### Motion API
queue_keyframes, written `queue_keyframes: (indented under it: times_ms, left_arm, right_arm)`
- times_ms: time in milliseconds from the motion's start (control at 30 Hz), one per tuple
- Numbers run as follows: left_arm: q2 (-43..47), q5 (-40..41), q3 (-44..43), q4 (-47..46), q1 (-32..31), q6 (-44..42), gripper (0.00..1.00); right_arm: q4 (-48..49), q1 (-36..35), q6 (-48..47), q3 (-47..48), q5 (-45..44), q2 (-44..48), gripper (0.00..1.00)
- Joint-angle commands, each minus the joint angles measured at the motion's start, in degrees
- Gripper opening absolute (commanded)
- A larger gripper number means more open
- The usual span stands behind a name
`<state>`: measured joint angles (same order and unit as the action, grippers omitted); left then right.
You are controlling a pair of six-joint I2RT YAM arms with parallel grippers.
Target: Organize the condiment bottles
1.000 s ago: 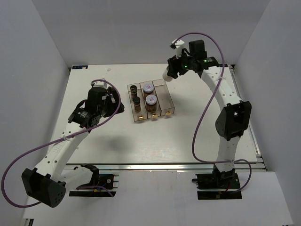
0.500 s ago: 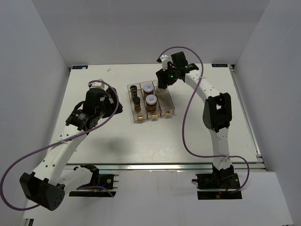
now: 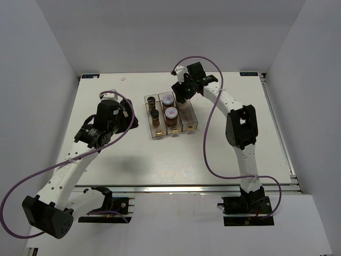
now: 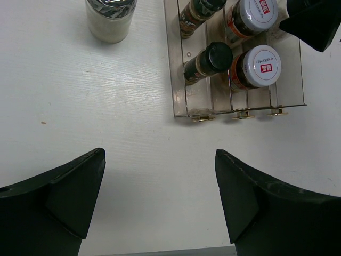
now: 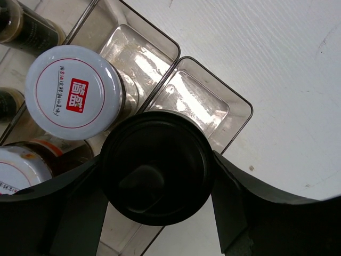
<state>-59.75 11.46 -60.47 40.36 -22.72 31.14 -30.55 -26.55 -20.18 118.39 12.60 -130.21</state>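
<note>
Right pincer clamped on one dark-capped jar over the tray; two slim jars, two pale-lidded jars inside, one white jar loose, left pincer wide apart

Our left arm runs up from its near base and bends at the elbow, the wrist turned toward the middle. The left gripper points down, its jaws spread wide. Our right arm stretches far forward, then angles left past the elbow. The right gripper also points down (the wrist view shows this best), both fingers clamped against a jar.
</note>
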Motion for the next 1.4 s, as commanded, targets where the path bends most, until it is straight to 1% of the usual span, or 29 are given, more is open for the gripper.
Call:
queue_keyframes:
  times_ms: [0, 67, 167, 200, 267, 300, 333, 367, 567, 733, 800, 867, 900, 967, 1000, 1033, 1100, 1133, 1167, 1267, 1367]
  left_arm:
    - [0.86, 0.93, 0.00, 0.60, 0.04, 0.24, 0.93]
    - [0.77, 1.02, 0.17, 0.25, 0.04, 0.24, 0.93]
    - [0.25, 0.93, 0.44, -0.45, 0.04, 0.15, 0.93]
    - [-0.10, 0.93, 0.61, -0.80, 0.04, 0.07, 0.93]
    - [-0.72, 1.10, 0.70, -1.77, 0.04, -0.54, 0.93]
    - [-1.77, 1.19, 0.61, -2.30, 0.04, -0.81, 0.93]
    - [-2.30, 1.37, 0.44, -2.48, 0.04, -1.07, 0.94]
    - [-3.00, 1.63, -0.26, -3.09, 0.04, -1.69, 0.94]
    - [-9.42, 3.04, -4.74, -3.88, 0.04, -4.41, 0.94]
    - [-15.82, 5.93, -9.75, -3.18, 0.39, -6.34, 0.93]
    - [-17.76, 6.29, -11.07, -2.74, 1.53, -6.87, 0.93]
    - [-20.66, 6.20, -12.83, -2.48, 3.64, -7.32, 0.93]
    - [-21.54, 6.03, -13.36, -2.39, 4.34, -7.49, 0.93]
    - [-24.17, 5.15, -14.59, -2.56, 6.63, -7.84, 0.93]
    - [-24.97, 4.71, -14.94, -2.83, 7.33, -8.11, 0.93]
    - [-25.85, 3.75, -15.29, -3.09, 8.04, -8.63, 0.93]
    - [-28.56, 3.22, -16.69, -4.06, 9.01, -9.33, 0.93]
    - [-29.54, 2.78, -17.31, -4.23, 9.27, -9.86, 0.93]
    - [-30.59, 1.73, -18.45, -4.93, 9.53, -10.21, 0.93]
    - [-34.90, 0.49, -21.00, -5.73, 9.62, -11.45, 0.93]
    - [-39.12, 0.14, -23.29, -5.29, 9.71, -11.89, 0.93]
  right_arm:
    - [4.79, -0.44, -1.70, 1.14, -0.56, 0.14, 0.41]
    - [5.32, -0.44, -1.96, 0.01, -1.09, 0.22, 0.51]
    - [5.76, -0.35, -2.14, -1.05, -1.17, 0.57, 0.61]
    - [5.76, -0.35, -2.23, -1.23, -1.17, 0.84, 0.67]
    - [5.67, -0.44, -2.23, -1.58, -1.00, 1.19, 0.73]
    - [5.67, -0.44, -2.23, -1.84, -0.91, 1.54, 0.78]
    - [5.67, -0.44, -2.31, -1.93, -0.82, 1.80, 0.80]
    - [5.50, -0.44, -2.40, -2.02, -0.74, 1.98, 0.84]
    - [3.04, 0.00, -1.27, -2.55, 0.58, 5.23, 0.87]
    - [-0.74, 1.67, 0.58, -3.60, 4.00, 12.34, 0.88]
    - [-1.79, 3.42, 0.41, -4.74, 5.67, 16.56, 0.89]
    - [-4.34, 5.71, -0.64, -6.76, 9.88, 20.85, 0.89]
    - [-5.39, 6.67, -1.69, -7.46, 14.08, 22.18, 0.89]
    - [-7.67, 9.66, -2.49, -10.27, 17.88, 26.04, 0.89]
    - [-8.04, 10.71, -3.01, -11.50, 21.20, 27.19, 0.89]
    - [-8.21, 12.64, -3.02, -12.73, 22.46, 28.51, 0.89]
    - [-7.95, 14.32, -3.28, -17.38, 25.96, 32.12, 0.88]
    - [-7.60, 15.72, -4.06, -19.14, 26.77, 33.34, 0.89]
    - [-7.16, 16.00, -4.16, -22.90, 27.12, 35.71, 0.88]
    - [-4.71, 16.52, -5.13, -29.50, 27.30, 39.76, 0.88]
    - [-2.42, 16.44, -3.90, -32.69, 27.56, 41.96, 0.88]
